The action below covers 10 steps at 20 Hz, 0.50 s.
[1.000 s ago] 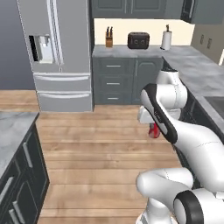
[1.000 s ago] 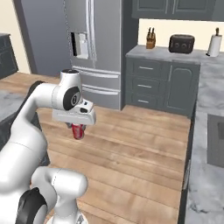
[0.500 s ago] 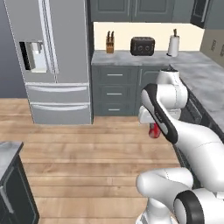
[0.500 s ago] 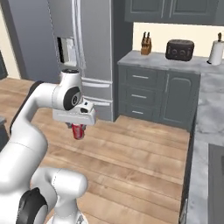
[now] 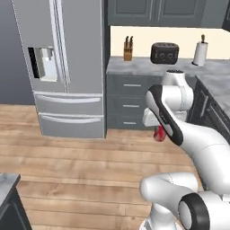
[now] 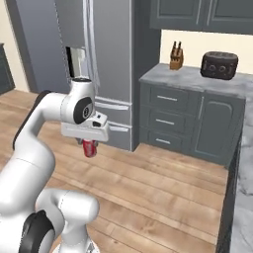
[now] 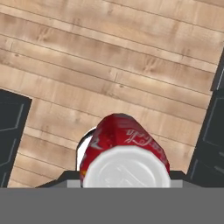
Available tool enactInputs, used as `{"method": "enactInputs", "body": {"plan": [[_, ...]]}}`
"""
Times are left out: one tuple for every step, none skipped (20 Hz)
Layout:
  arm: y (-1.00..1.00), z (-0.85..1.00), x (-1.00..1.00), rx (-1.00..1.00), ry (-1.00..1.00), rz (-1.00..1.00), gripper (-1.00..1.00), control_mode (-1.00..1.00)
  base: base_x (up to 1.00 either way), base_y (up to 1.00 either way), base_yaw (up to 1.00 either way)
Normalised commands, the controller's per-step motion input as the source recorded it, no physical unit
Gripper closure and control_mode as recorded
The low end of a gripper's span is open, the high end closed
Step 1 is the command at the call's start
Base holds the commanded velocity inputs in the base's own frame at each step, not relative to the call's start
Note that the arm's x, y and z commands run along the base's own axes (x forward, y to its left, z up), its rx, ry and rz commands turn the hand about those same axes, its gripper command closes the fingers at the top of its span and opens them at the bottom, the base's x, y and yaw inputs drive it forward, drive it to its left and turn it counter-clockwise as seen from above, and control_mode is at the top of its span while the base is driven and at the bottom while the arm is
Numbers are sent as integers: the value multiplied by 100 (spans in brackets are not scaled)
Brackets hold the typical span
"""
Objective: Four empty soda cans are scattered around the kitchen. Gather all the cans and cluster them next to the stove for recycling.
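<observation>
While carried above the wood floor (image 6: 163,192), one red can (image 6: 89,147) hung upright. Gripper (image 6: 89,144) was clamped on it.

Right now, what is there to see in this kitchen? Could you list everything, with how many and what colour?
Soda can: one, red, held in the air above the wood floor.
Fridge: one, silver, with a dispenser in its left door, standing left of the counter.
Counters: two, grey stone tops, over dark grey drawers.
Knife block: one, wooden, on the counter by the wall.
Toaster: one, black, on the counter right of the knife block.
Paper towel roll: one, white, on the counter right of the toaster.
Floor: light wood planks.
Pincer: one, on the white arm, shut on the soda can.
</observation>
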Motion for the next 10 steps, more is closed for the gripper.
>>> {"method": "enactInputs", "body": {"plan": [[0,0,0,0,0,0,100,100,53,15,28],[0,0,0,0,0,0,100,100,52,15,28],[0,0,0,0,0,0,100,100,52,15,28],[0,0,0,0,0,0,100,100,51,15,28],[0,0,0,0,0,0,100,100,48,14,29],[0,0,0,0,0,0,100,100,47,14,29],[0,0,0,0,0,0,100,100,48,14,29],[0,0,0,0,0,0,100,100,49,13,29],[0,0,0,0,0,0,100,100,49,14,29],[0,0,0,0,0,0,100,100,49,14,29]]}}
